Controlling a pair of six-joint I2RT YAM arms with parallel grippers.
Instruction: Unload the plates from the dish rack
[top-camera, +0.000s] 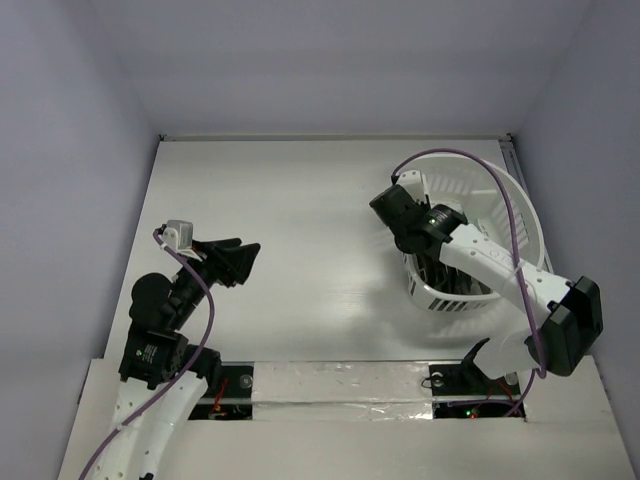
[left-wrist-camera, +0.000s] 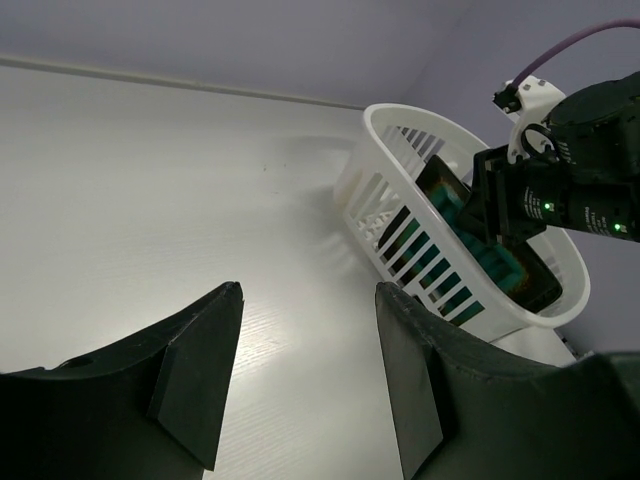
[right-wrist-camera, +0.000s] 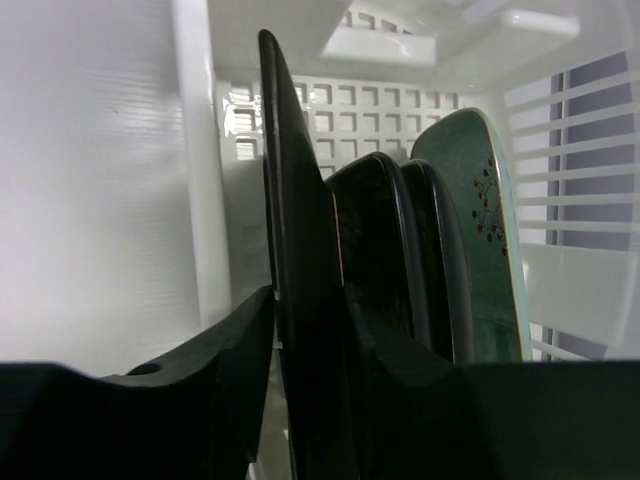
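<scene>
The white dish rack (top-camera: 520, 200) stands at the far right of the table. Several plates stand on edge in it. In the right wrist view the nearest is a dark-rimmed plate (right-wrist-camera: 290, 180), then two black plates (right-wrist-camera: 375, 240), then a pale green plate (right-wrist-camera: 480, 220) with small red flowers. My right gripper (right-wrist-camera: 308, 295) reaches down into the rack (right-wrist-camera: 370, 110), one finger on each side of the dark-rimmed plate's edge, shut on it. The left wrist view shows that plate's teal face (left-wrist-camera: 490, 255). My left gripper (top-camera: 245, 265) is open and empty over the left of the table.
White walls close in the table on the left, back and right. The rack (left-wrist-camera: 400, 170) sits close to the right wall. The left gripper (left-wrist-camera: 310, 290) hovers over bare white tabletop. A taped strip runs along the near edge by the arm bases.
</scene>
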